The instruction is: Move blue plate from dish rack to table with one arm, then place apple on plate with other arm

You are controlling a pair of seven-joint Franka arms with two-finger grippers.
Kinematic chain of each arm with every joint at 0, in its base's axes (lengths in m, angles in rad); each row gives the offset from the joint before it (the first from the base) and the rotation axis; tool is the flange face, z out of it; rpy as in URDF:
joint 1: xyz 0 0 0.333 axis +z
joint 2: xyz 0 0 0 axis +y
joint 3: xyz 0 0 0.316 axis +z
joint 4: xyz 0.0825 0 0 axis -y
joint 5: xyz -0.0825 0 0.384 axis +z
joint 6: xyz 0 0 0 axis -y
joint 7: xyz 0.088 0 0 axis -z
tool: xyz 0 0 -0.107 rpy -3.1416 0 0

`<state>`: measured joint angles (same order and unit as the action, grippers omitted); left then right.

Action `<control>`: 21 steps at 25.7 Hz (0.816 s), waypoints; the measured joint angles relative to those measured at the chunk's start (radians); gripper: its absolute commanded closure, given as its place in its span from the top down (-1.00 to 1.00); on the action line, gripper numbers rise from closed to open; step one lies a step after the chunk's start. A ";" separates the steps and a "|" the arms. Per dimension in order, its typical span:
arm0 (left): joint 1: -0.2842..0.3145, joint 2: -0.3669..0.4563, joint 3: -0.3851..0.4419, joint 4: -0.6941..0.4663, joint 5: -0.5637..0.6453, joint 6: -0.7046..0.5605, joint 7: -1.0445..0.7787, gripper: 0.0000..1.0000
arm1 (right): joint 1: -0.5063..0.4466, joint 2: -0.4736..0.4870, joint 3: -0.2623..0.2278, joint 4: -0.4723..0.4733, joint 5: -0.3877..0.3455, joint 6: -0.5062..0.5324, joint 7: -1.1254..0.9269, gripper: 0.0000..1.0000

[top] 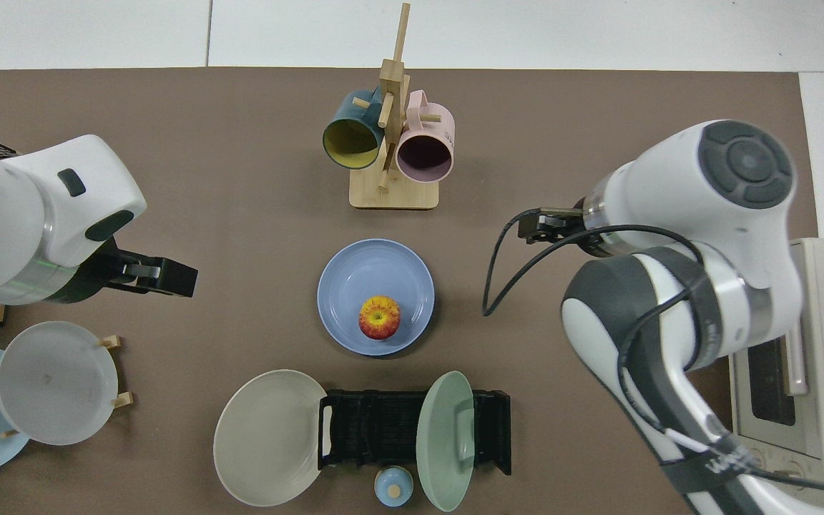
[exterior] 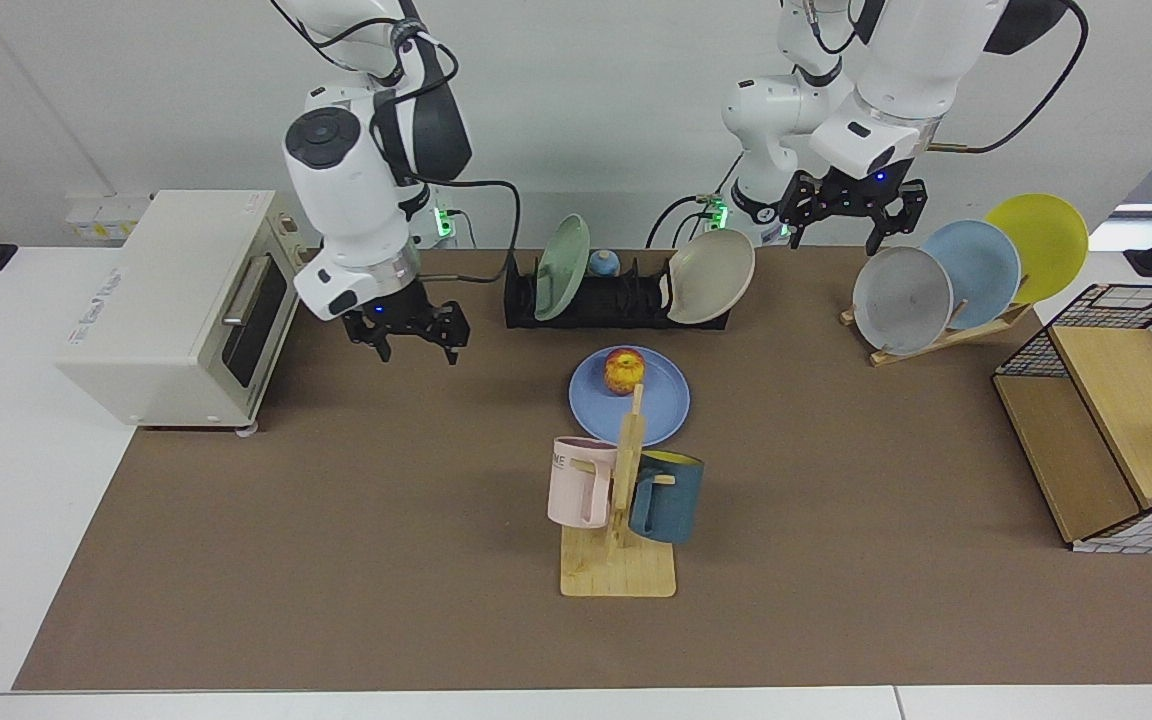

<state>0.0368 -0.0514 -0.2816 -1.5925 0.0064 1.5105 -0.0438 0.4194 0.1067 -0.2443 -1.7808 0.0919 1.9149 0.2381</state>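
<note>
- Two task things sit together: the apple [exterior: 622, 371] rests on the blue plate [exterior: 661, 405], toward the rim nearest the dish rack [exterior: 616, 300], and the plate lies flat on the brown surface [exterior: 336, 560]
- The apple looks firm, light and smooth, likely to roll; a hold across its widest part suits it
- The plate looks stiff and shallow, best pinched at the rim
- The right claw [exterior: 414, 335] hangs empty with fingers spread, well apart from the apple, near the toaster oven [exterior: 176, 300]
- The left claw [exterior: 851, 215] waits open and empty above the pale wooden plate rack [exterior: 946, 335], holding nothing
</note>
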 measured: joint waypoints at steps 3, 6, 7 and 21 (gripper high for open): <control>0.000 -0.006 -0.001 0.001 0.000 0.001 0.000 1.00 | -0.082 -0.016 -0.001 0.000 -0.001 -0.013 -0.142 0.99; 0.000 -0.012 -0.001 0.003 0.000 0.001 0.002 1.00 | -0.155 -0.027 -0.005 0.000 -0.012 -0.018 -0.255 0.99; 0.000 -0.013 -0.001 0.003 0.000 0.001 0.002 1.00 | -0.178 -0.030 -0.007 0.000 -0.020 -0.023 -0.291 0.99; -0.007 -0.015 0.021 0.003 0.000 0.002 0.005 1.00 | -0.339 -0.062 0.075 0.044 -0.117 -0.134 -0.399 0.99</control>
<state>0.0302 -0.0668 -0.2603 -1.5897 0.0063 1.5125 -0.0392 0.0806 0.0444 -0.1695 -1.7371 -0.0255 1.7806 -0.1606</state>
